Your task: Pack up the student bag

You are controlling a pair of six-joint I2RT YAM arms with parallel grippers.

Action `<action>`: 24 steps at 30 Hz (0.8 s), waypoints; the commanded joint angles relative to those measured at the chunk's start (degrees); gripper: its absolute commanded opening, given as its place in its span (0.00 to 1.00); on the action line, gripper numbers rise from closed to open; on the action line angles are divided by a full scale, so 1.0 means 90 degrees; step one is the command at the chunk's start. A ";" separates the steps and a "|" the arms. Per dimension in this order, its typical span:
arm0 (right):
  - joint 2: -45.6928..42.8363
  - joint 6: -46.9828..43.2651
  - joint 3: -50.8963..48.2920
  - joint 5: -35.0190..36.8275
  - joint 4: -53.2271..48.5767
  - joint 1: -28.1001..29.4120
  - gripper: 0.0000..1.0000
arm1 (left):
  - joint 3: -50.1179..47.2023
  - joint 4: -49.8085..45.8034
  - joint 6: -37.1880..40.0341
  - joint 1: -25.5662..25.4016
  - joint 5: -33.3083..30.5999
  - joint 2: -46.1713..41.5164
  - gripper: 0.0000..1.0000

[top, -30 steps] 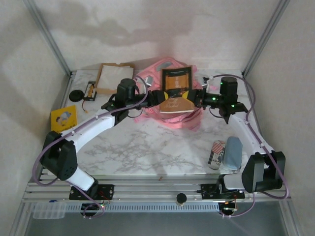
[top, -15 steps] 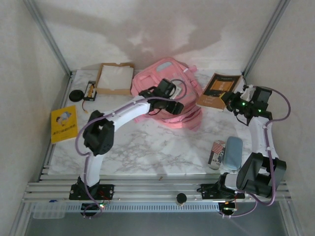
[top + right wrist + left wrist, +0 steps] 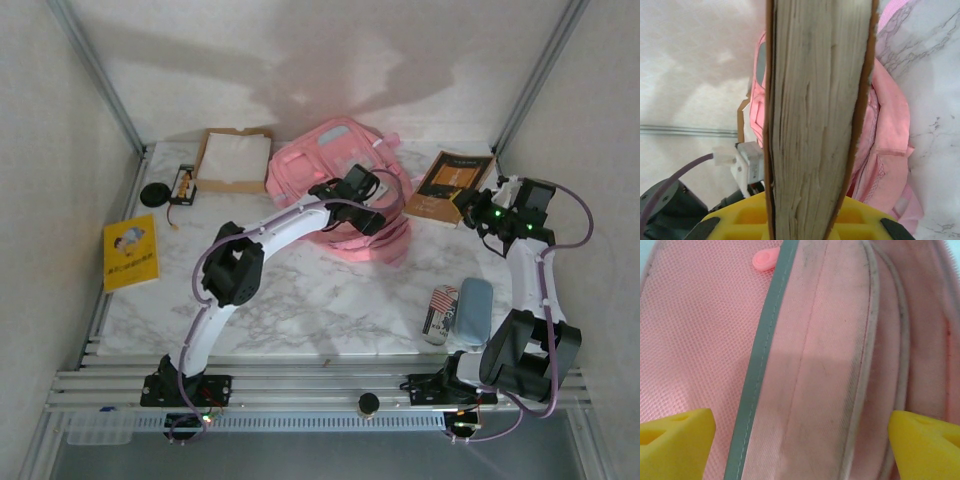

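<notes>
A: Where's the student bag (image 3: 330, 170)?
B: Back middle of the bench (image 3: 300, 300), lying flat, pink, front pockets up (biggest thing on there).
A: And the left tool (image 3: 365, 212)?
B: Over the bag's near right part. In the wrist view the yellow fingertips (image 3: 675, 442) are spread wide, one in each bottom corner, with only pink fabric between them. A grey-green zip tape (image 3: 760, 365) runs up between mesh and plain cloth, with a pink zip pull (image 3: 766, 259) at the top. Touching the cloth or just above it, can't tell.
A: And the right tool (image 3: 472, 202)?
B: Pinching a book (image 3: 448, 180), brown cover, just right of the bag near the back right corner. Its wrist view has the page edge dead on, clamped between the yellow pads (image 3: 725, 220) (bag behind it). Lifted, not lying on the bench.
A: Rest?
B: Near right, a can (image 3: 440, 312) and a blue-grey case (image 3: 473, 310) side by side. At the left edge, a yellow booklet (image 3: 130, 252). Back left, a cardboard-backed pad (image 3: 233, 160), a small black gadget (image 3: 183, 185) and a black disc (image 3: 154, 193).
</notes>
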 commanded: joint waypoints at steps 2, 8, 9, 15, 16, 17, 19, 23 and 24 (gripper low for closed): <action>-0.0237 -0.0041 -0.0061 -0.0278 0.0439 -0.0037 0.00 | 0.0272 -0.0267 0.0378 0.0006 -0.0165 0.0365 0.92; -0.0237 -0.0017 -0.0137 -0.0307 0.0510 -0.0031 0.00 | 0.0732 -0.0483 0.0495 0.0100 -0.0616 0.0713 0.87; -0.0235 -0.0016 -0.0142 -0.0300 0.0516 -0.0037 0.00 | 0.0744 -0.0446 0.0476 0.0129 -0.0674 0.0725 0.83; -0.0273 -0.0157 -0.0153 -0.0209 0.0356 -0.0030 0.00 | 0.0764 -0.0334 0.0587 0.0179 -0.0489 0.0612 0.35; -0.0289 -0.0191 -0.0151 -0.0167 0.0291 -0.0038 0.00 | 0.0763 -0.0320 0.0614 0.0181 -0.0474 0.0578 0.26; -0.0300 -0.0229 -0.0138 -0.0136 0.0256 -0.0030 0.00 | 0.0764 -0.0324 0.0653 0.0181 -0.0473 0.0538 0.17; -0.0325 -0.0302 -0.0123 -0.0078 0.0147 -0.0038 0.00 | 0.0764 -0.0351 0.0712 0.0181 -0.0500 0.0427 0.01; -0.0338 -0.0539 -0.0018 0.0135 -0.0210 -0.0034 0.00 | 0.0725 -0.0520 0.0736 0.0172 -0.0454 0.0060 0.00; -0.0351 -0.0574 0.0001 0.0166 -0.0288 -0.0030 0.00 | 0.0725 -0.0590 0.0720 0.0171 -0.0454 -0.0043 0.00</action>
